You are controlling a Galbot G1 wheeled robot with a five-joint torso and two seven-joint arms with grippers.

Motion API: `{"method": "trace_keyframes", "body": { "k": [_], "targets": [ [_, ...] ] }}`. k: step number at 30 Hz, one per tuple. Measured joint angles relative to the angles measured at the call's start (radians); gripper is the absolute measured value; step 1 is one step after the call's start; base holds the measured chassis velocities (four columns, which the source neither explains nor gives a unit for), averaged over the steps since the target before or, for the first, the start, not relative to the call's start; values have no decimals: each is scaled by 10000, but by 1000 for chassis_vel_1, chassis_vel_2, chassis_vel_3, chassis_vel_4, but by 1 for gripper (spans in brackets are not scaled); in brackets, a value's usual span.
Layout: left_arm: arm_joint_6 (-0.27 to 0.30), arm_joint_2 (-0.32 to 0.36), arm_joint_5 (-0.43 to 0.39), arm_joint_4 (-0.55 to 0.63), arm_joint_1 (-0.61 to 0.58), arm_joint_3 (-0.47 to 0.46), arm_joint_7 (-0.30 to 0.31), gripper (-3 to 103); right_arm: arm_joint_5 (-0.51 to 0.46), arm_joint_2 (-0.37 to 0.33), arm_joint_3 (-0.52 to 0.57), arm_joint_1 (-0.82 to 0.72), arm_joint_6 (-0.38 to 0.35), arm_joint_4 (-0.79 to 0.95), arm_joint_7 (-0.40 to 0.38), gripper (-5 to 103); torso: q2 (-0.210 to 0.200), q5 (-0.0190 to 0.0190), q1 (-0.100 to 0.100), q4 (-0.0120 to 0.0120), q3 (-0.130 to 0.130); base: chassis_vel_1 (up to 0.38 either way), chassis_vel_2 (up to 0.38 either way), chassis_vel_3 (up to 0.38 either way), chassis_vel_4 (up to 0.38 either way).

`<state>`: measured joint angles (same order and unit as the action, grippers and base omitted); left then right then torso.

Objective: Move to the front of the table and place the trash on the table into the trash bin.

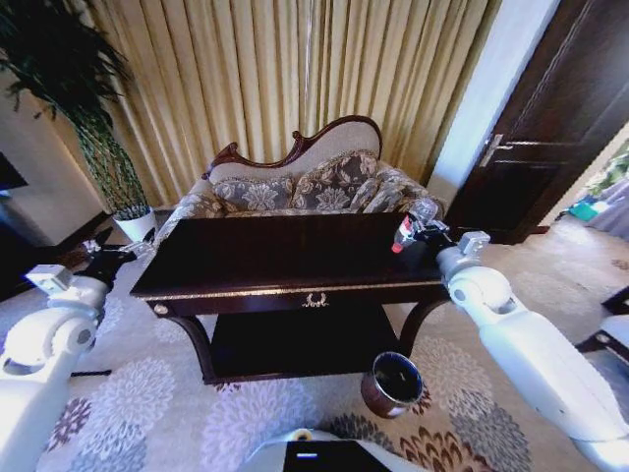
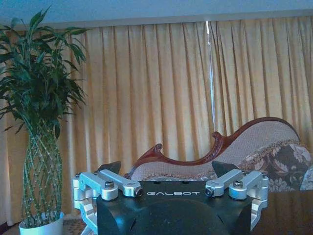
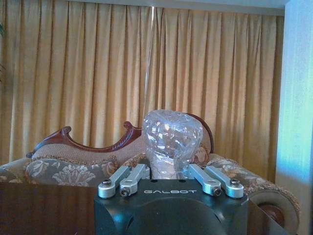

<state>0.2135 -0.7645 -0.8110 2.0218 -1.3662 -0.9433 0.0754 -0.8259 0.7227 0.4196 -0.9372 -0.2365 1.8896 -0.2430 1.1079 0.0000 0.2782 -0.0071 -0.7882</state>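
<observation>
The dark glossy table stands straight ahead, with a gold emblem on its front rail. My right gripper is over the table's right end, shut on the trash, a clear plastic bottle with a red label. In the right wrist view the bottle's crinkled clear body sticks up between the closed fingers of that gripper. The trash bin, round and dark with a shiny rim, sits on the carpet in front of the table's right leg. My left gripper hovers open and empty off the table's left end.
A patterned sofa with a carved wooden back stands right behind the table, before gold curtains. A tall plant in a white pot is at the far left. A dark door is at the right. Patterned carpet lies in front.
</observation>
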Motion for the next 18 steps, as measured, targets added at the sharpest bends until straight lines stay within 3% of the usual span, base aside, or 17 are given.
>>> {"method": "trace_keyframes", "body": {
  "k": [18],
  "targets": [
    [-22,-9,0,26,103,128,-1,100,122,186,-71,-84,50,-45,-9,25,2,-1,-1,0,0,154,-150,-151,156]
  ]
}}
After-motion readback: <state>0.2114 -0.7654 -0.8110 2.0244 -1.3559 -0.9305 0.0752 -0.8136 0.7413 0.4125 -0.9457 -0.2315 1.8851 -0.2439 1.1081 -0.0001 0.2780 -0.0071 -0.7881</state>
